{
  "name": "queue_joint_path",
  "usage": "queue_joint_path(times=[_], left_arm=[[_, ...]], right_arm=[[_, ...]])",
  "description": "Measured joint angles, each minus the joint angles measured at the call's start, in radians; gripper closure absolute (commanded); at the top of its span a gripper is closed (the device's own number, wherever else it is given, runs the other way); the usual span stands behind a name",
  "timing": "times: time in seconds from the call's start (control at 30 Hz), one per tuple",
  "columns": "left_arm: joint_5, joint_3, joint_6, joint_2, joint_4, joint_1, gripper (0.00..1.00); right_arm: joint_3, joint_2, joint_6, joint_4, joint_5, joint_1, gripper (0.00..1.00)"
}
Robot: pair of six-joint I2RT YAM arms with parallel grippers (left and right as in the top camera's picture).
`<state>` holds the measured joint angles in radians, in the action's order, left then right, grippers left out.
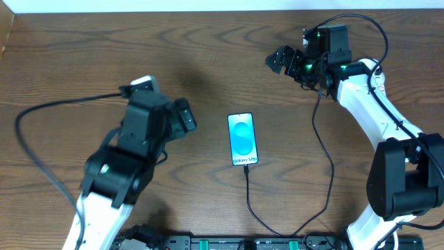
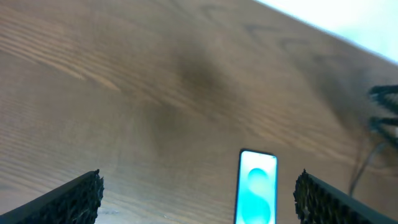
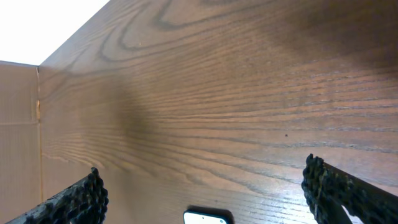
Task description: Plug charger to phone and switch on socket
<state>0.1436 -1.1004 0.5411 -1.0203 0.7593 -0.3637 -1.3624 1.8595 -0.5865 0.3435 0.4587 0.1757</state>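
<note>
The phone [image 1: 242, 139] lies face up mid-table, its blue screen lit; it also shows in the left wrist view [image 2: 256, 186] and, just its top edge, in the right wrist view [image 3: 207, 218]. The charger cable [image 1: 248, 191] runs from the phone's bottom edge to the table front, then loops back up on the right towards the right arm; its plug is not visible. A white end [image 1: 142, 82], perhaps the socket, peeks out from under the right arm. My left gripper [image 1: 187, 117] [image 2: 199, 199] is open and empty, left of the phone. My right gripper [image 1: 277, 59] [image 3: 205, 193] is open and empty, at the back right.
A black cord [image 1: 41, 111] curves from the left arm's far side round the left of the table. A cardboard wall [image 3: 18, 124] stands at the table's left edge. The wooden table [image 1: 208, 55] spreads behind the phone.
</note>
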Motion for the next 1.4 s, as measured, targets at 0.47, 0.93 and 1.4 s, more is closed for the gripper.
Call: queue_joint_path(times=[0.47,0.93,1.4], left_arm=[[0.017,0.0,0.0,0.013,0.048,0.0,0.02],[0.017,0.0,0.0,-0.057,0.048,0.0,0.02],[0.02,0.0,0.0,-0.066,0.022,0.0,0.02]], right_arm=[[0.0,0.0,0.0,0.005,-0.006,0.0,0.01],[0.0,0.0,0.025,0.006,-0.007,0.0,0.01],[0.0,0.0,0.029,0.009,-0.007,0.0,0.01]])
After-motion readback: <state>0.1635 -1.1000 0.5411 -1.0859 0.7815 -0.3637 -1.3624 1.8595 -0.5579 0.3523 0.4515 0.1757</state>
